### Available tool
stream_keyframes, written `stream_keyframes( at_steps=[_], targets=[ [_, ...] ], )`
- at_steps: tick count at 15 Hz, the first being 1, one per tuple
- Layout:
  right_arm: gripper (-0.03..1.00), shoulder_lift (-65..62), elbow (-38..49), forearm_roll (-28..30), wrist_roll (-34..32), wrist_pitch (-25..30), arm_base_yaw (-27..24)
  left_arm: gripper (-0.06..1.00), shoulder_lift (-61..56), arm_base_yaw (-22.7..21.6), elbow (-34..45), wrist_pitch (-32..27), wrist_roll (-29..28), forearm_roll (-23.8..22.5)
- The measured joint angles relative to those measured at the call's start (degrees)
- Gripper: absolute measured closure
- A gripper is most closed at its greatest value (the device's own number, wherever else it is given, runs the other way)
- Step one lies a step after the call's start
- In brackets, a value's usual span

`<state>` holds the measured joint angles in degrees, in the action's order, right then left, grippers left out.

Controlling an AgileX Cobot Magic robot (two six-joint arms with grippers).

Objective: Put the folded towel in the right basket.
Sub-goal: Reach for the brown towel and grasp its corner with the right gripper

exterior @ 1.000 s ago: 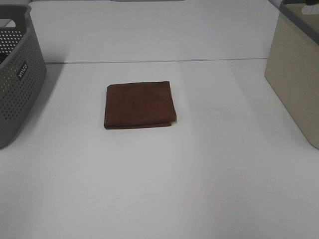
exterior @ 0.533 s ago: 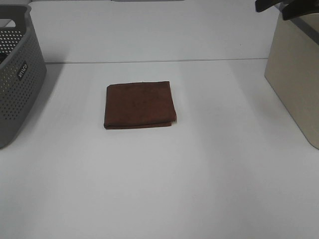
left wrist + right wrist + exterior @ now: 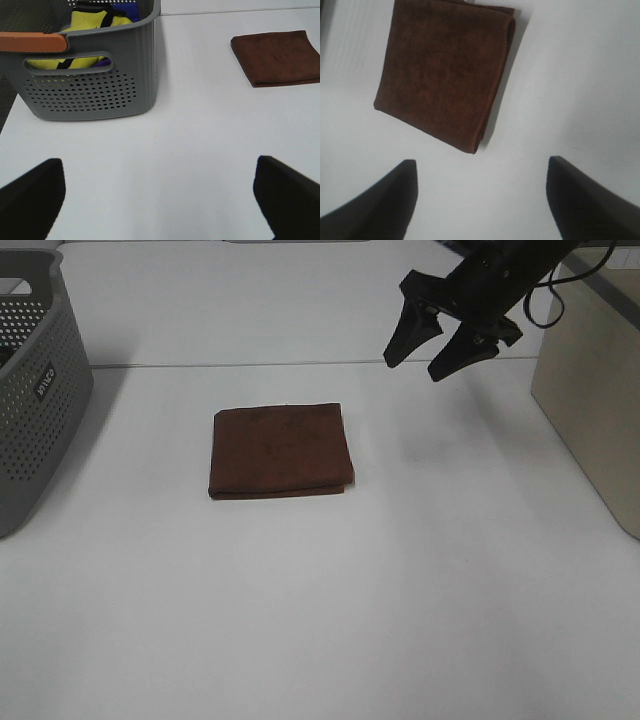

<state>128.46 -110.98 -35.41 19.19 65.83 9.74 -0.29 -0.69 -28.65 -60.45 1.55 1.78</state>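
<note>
A folded brown towel [image 3: 281, 450] lies flat on the white table, left of centre. It also shows in the left wrist view [image 3: 277, 57] and the right wrist view [image 3: 442, 70]. My right gripper [image 3: 428, 355] hangs open and empty in the air, up and to the right of the towel; its fingers [image 3: 375, 200] frame the right wrist view. The beige right basket [image 3: 595, 390] stands at the right edge. My left gripper [image 3: 160, 200] is open and empty over bare table, out of the exterior view.
A grey perforated basket [image 3: 35, 390] stands at the left edge; in the left wrist view [image 3: 90, 75] it holds yellow and blue cloth. A table seam [image 3: 300, 364] runs across behind the towel.
My right arm has come in from the top right corner, past the beige basket, toward the towel, with its jaws open. The towel has not moved.
</note>
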Motion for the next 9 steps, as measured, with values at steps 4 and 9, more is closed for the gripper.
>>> stream_keyframes(
  at_steps=[4,9],
  targets=[
    [0.27,10.03,-8.71,-0.92,-1.32,0.80,0.23,-0.03,0.00,0.00,0.00,0.00,0.00,0.00],
    [0.27,17.59,-12.09,-4.76,-1.03,0.86,0.57,-0.03,0.00,0.00,0.00,0.00,0.00,0.00]
  ],
)
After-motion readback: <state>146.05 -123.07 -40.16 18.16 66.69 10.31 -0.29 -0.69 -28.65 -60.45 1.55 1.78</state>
